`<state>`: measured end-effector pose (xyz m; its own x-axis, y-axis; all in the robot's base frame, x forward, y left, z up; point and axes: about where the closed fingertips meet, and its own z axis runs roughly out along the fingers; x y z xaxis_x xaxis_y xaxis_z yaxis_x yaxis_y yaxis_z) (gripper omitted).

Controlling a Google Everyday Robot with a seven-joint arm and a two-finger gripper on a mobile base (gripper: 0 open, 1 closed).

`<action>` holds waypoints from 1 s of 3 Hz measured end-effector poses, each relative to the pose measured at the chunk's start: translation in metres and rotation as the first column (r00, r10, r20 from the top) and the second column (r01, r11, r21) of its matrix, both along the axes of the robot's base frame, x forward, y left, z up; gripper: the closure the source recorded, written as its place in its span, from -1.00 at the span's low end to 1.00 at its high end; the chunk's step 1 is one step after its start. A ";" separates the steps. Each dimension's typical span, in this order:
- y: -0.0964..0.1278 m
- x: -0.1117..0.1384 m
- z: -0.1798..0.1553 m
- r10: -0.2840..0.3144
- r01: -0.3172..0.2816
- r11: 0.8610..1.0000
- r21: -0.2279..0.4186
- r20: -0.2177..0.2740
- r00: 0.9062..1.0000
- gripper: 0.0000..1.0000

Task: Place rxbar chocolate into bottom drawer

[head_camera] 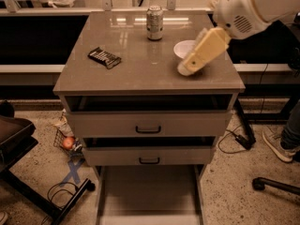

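At the far left a dark chair (14,137) stood on the speckled floor, and just right of it a small wire basket (65,139) holding a round reddish fruit sat by the cabinet's foot. On the cabinet top (140,76) the rxbar chocolate (104,57) lay flat on the left side, turned at an angle, untouched and well apart from the gripper. Further right and farther back stood a can (154,22), upright. Below the top, the two upper drawers (148,124) with black handles were each slightly open, and the bottom drawer (149,191) was pulled far out toward the near edge, its flat floor bare. Right of centre a white bowl (183,47) sat on the top, partly hidden by the gripper (187,68), which hung well above the top's right side, angled down and left from the white arm (243,13). Whether the gripper was parted or closed could not be told. It held nothing visible.
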<state>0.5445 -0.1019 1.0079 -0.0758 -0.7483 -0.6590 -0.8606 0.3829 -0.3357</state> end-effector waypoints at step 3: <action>0.034 0.036 0.004 -0.094 0.082 0.986 0.146 0.074 0.993 -1.00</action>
